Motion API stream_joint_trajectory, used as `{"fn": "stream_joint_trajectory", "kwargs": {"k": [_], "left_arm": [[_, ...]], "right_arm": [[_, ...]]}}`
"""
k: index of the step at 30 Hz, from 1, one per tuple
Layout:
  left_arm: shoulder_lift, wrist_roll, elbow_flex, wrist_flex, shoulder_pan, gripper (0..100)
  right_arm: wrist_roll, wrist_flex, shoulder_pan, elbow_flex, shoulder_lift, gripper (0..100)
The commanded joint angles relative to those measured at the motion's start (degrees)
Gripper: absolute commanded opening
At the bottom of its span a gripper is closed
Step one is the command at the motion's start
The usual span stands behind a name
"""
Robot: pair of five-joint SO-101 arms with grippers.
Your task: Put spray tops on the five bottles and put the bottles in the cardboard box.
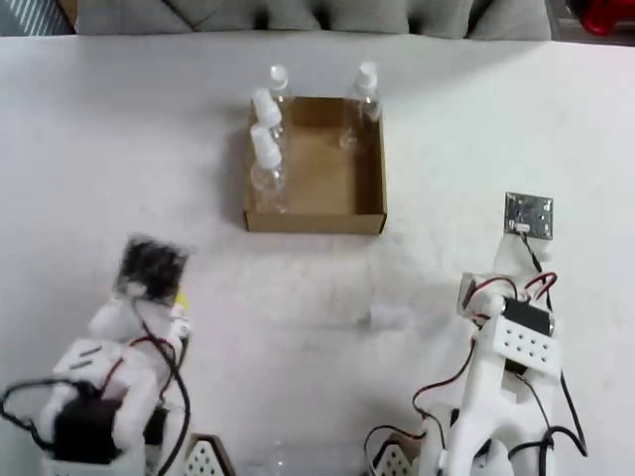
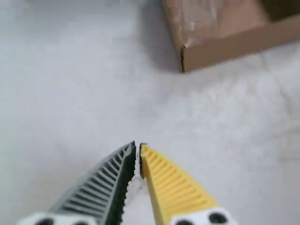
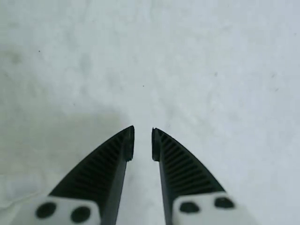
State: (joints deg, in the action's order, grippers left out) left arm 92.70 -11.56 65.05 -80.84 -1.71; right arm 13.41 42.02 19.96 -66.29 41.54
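Clear plastic bottles (image 1: 268, 177), four of them, are standing in the cardboard box (image 1: 316, 224), each one wearing a white spray top (image 1: 266, 141). Three are lining the box wall on the left arm's side, one behind another, and the fourth is standing in the far corner on the right arm's side. Brown cardboard floor is showing bare through the middle and near part of the box. The box is sitting at the middle of the white worktop (image 1: 119, 129), toward its far edge, with open surface lying on both sides of it and between it and the arms.

The left arm (image 1: 119, 337) is sitting at the near left of the worktop. Its left fingers (image 2: 164, 180), one grey and one yellow, are meeting almost tip to tip and gripping nothing. They are hanging over bare worktop, with a near corner of the box lying ahead of them and well apart.

The right arm (image 1: 511, 347) is sitting at the near right, well apart from the box. Its right fingers (image 3: 178, 164), both black, are leaving a narrow gap between them and holding nothing, pointing at plain white worktop.
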Motion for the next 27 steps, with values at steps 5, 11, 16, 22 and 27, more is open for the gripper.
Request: {"fn": "stream_joint_trajectory", "kwargs": {"k": [5, 11, 16, 22, 27], "left_arm": [[-28.4, -16.3, -21.5, -13.2, 14.8, 2], [-29.3, -28.0, -21.7, -16.2, 26.3, 2], [-29.2, -28.3, -19.5, -17.1, 34.3, 2], [-29.2, -30.2, -12.2, -12.2, 40.5, 2], [-28.5, -30.2, -11.5, -11.6, 48.0, 2]], "right_arm": [[0.0, -1.0, -0.3, -0.8, 0.5, 2.6], [0.0, -1.0, -0.3, -0.8, 0.5, 2.6], [-0.3, -2.6, 0.3, -1.1, 0.4, 2.6], [-0.6, -6.2, 4.6, -1.8, 0.3, 2.6], [-2.4, -6.7, 4.6, -1.8, 0.3, 2.6]]}}
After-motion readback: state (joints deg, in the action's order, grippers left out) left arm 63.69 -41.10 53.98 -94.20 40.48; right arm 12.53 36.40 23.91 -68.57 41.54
